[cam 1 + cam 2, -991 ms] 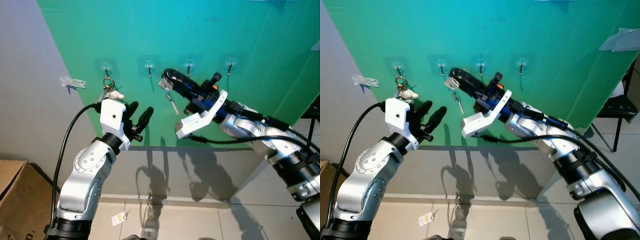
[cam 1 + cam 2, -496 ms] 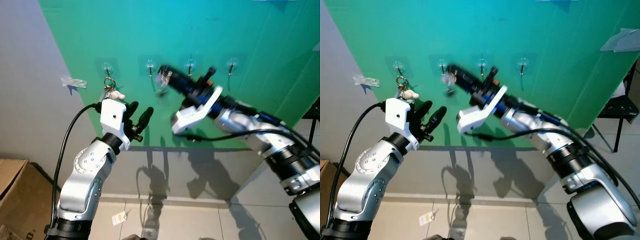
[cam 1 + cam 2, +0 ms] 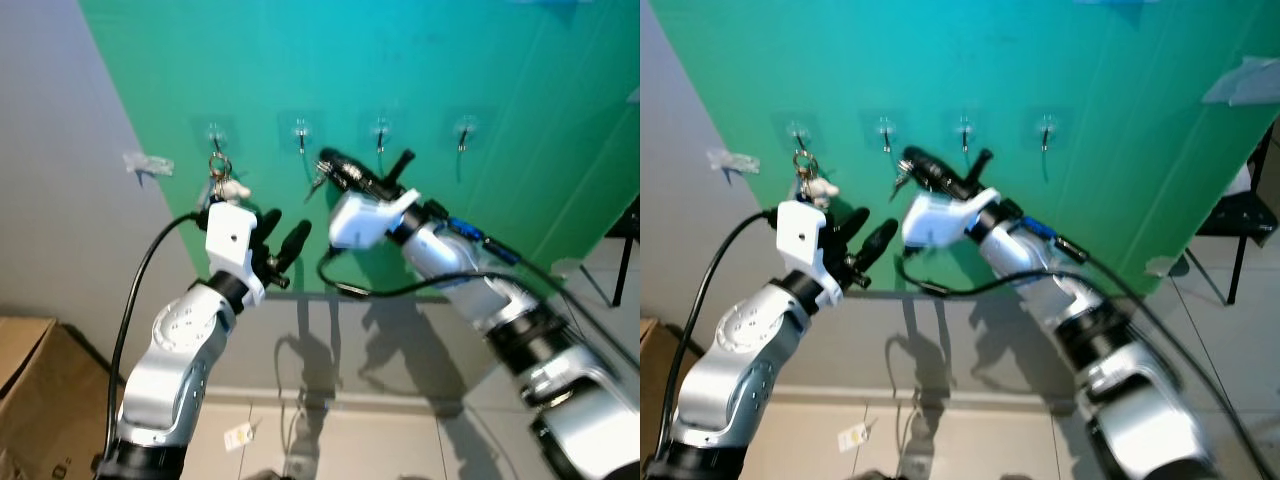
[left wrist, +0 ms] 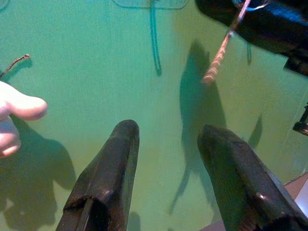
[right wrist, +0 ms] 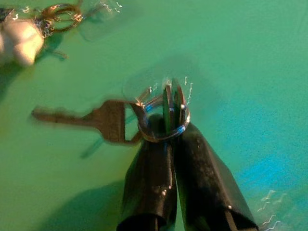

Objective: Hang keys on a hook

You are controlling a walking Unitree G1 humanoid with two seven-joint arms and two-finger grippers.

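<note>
The right pincer (image 5: 168, 126) is clamped on the key ring (image 5: 161, 120), held just below the second hook (image 3: 301, 135) on the green board (image 3: 520, 80). Should the ring be released off the hook's tip, the key (image 5: 91, 119) would likely drop to the floor. The left pincer (image 4: 168, 159) is held apart, empty.

Matt green board (image 3: 420, 70) carries clear glossy plastic hooks (image 3: 300, 130). The key (image 5: 96, 120) looks dull brass-toned metal on a shiny steel ring (image 5: 166, 120); floor tiles (image 3: 400, 445) glossy.

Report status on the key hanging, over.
Right gripper shut on key ring, at second hook. Left gripper open, idle. First hook taken.
</note>
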